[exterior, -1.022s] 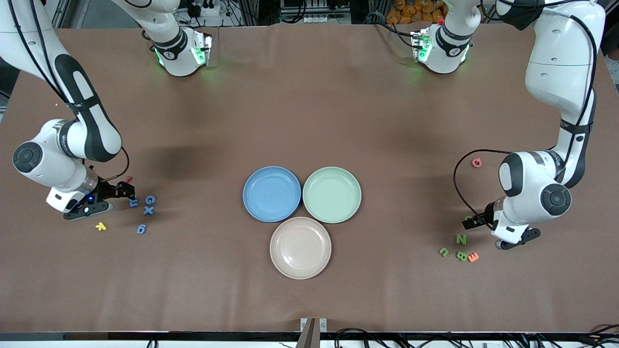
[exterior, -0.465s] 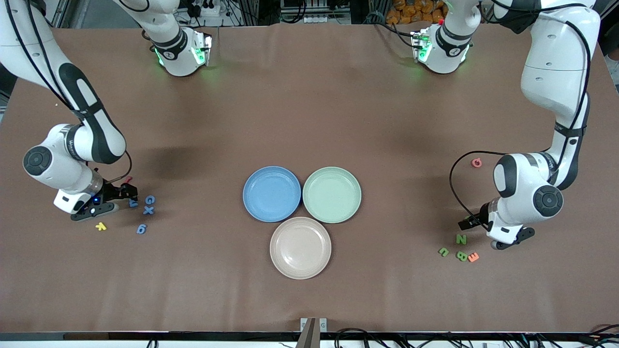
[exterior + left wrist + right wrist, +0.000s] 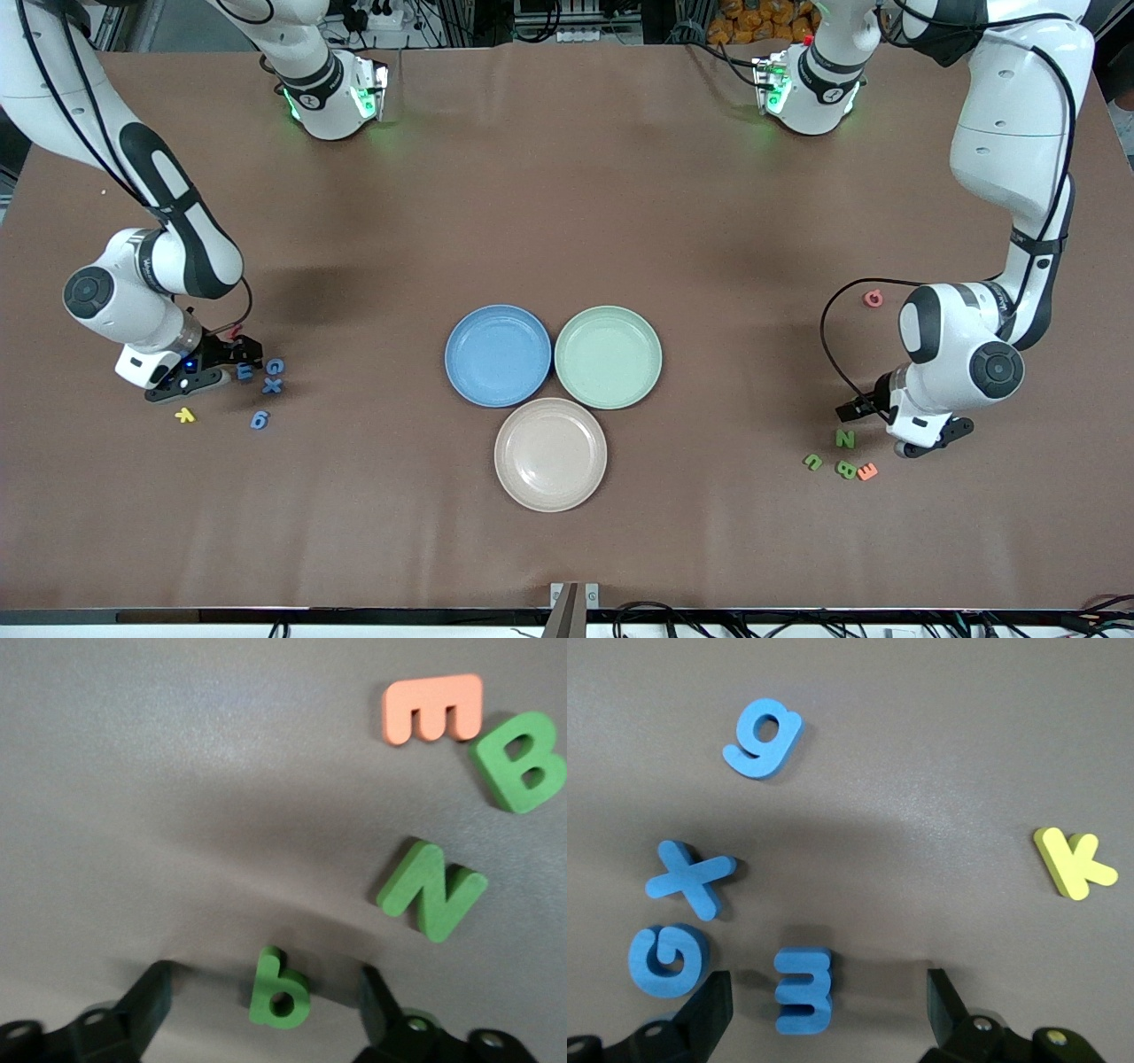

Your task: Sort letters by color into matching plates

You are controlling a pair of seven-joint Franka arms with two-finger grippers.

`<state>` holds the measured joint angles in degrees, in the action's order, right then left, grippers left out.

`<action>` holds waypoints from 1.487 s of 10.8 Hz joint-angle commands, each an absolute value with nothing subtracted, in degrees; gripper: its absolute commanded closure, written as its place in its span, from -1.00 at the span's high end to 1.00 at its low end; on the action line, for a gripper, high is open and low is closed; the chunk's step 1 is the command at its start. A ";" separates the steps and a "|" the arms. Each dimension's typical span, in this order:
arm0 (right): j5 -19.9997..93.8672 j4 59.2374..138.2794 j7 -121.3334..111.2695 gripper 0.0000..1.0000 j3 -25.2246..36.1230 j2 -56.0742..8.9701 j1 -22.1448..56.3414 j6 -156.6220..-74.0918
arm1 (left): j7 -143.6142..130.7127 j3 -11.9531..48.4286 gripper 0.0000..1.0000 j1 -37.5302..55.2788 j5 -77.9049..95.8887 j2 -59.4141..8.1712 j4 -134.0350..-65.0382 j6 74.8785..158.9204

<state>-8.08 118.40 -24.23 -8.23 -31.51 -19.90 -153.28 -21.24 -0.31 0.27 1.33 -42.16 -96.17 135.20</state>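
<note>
The letters sit in two loose clusters at opposite ends of the worktop (image 3: 567, 177), already split by colour, which suits a two-arm sort: each arm works the group nearest it. At the right arm's end lie the blue pieces: a blue 3 (image 3: 803, 989), a blue G (image 3: 667, 959), a blue X (image 3: 691, 885) and a blue g (image 3: 762, 737), with a yellow K (image 3: 1074, 863) near them (not part of the job). The right gripper (image 3: 824, 1010) is low over the blue 3, its fingers (image 3: 709, 1010) spread wide on either side of the piece and holding nothing, which looks like a line-up for a pinch.

At the left arm's end lie the green pieces: a green b (image 3: 279, 989), a green N (image 3: 432, 889), a green B (image 3: 520, 761) and a green U (image 3: 812, 461), with an orange E (image 3: 434, 708) touching the green B. The left gripper (image 3: 266, 1014) likewise straddles the green b, fingers (image 3: 146, 1001) wide apart and empty.

The blue plate (image 3: 498, 355) and green plate (image 3: 608, 357) sit rim to rim at mid-worktop, both empty, so each arm has a similar carry. A beige plate (image 3: 550, 454) lies just nearer the front camera, and a pink piece (image 3: 873, 299) lies apart from the green group.
</note>
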 commanded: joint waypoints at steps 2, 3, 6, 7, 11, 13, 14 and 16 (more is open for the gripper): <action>-9.40 120.32 -24.35 0.52 -9.40 -30.67 -21.36 -154.07 | -22.76 -0.44 -1.00 0.53 0.18 -42.19 -96.59 136.23; -9.40 120.50 -24.35 0.32 -9.40 -30.50 -21.36 -154.07 | -22.68 -0.44 -1.00 0.53 0.18 -42.10 -96.59 136.23; -9.40 120.50 -24.43 -0.09 -9.40 -30.59 -21.27 -154.07 | -22.76 -0.44 -1.00 0.53 0.18 -42.01 -96.59 136.14; -9.40 120.50 -24.43 -0.13 -9.40 -30.50 -21.27 -154.07 | -22.76 -0.44 -1.00 0.53 0.09 -41.84 -96.59 136.14; -9.40 120.41 -24.26 -0.38 -9.40 -30.59 -21.09 -154.07 | -24.25 -0.18 -1.00 0.88 0.09 -40.87 -96.15 136.05; -9.40 120.41 -24.26 -0.52 -9.40 -30.59 -21.09 -153.99 | -24.34 -0.26 -1.00 1.58 0.09 -39.99 -96.15 135.79; -9.40 120.24 -24.26 -0.53 -9.40 -30.32 -21.09 -153.55 | -24.35 -0.26 -1.00 1.76 0.09 -39.47 -96.15 135.70; -9.40 119.80 -24.17 -0.53 -9.40 -29.62 -21.27 -153.28 | -25.39 -0.26 -1.00 2.02 0.09 -38.76 -96.15 135.62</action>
<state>-8.10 119.35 -24.23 -8.74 -30.52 -19.91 -153.31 -22.62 -0.21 1.60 1.32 -40.67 -95.34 135.46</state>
